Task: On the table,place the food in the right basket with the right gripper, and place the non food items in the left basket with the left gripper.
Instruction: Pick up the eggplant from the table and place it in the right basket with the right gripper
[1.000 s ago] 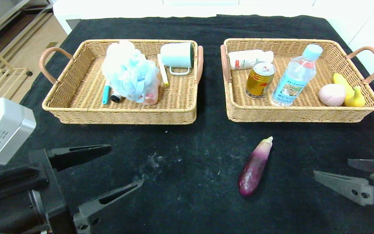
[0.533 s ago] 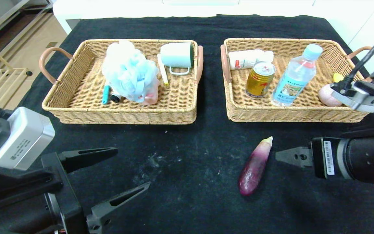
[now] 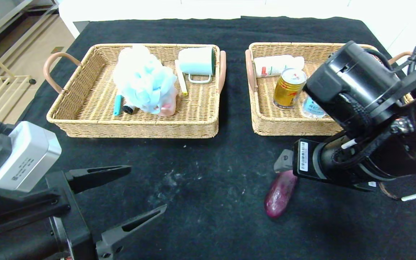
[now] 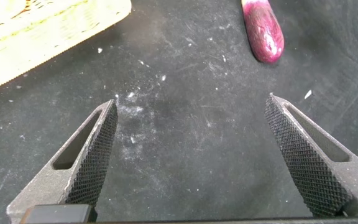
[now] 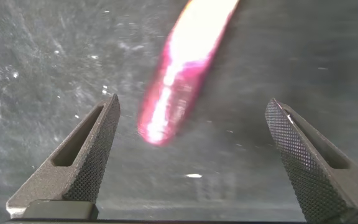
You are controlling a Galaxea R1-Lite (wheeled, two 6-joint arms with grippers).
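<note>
the left tool (image 3: 135, 193) waits wide open and empty low over the near tabletop (image 3: 200, 180). the right tool (image 5: 188, 158), also wide open with nothing inside, is above the eggplant (image 3: 280, 193), whose far end its arm hides. behind, the same arm covers most of the bottle (image 3: 311, 108) in the right basket (image 3: 284, 126), and the scoop (image 3: 117, 104) in the left basket (image 3: 135, 128) is partly under the pouf (image 3: 143, 85).

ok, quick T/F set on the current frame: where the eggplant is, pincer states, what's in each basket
1. The eggplant lies on the table, outside both baskets. True.
2. The right pincer is shut on the eggplant. False: its fingers are spread open above it, not gripping.
3. The left pincer is open and holds nothing. True.
4. The gold can stands in the left basket. False: it stands in the right basket.
5. The blue bath pouf sits in the left basket. True.
</note>
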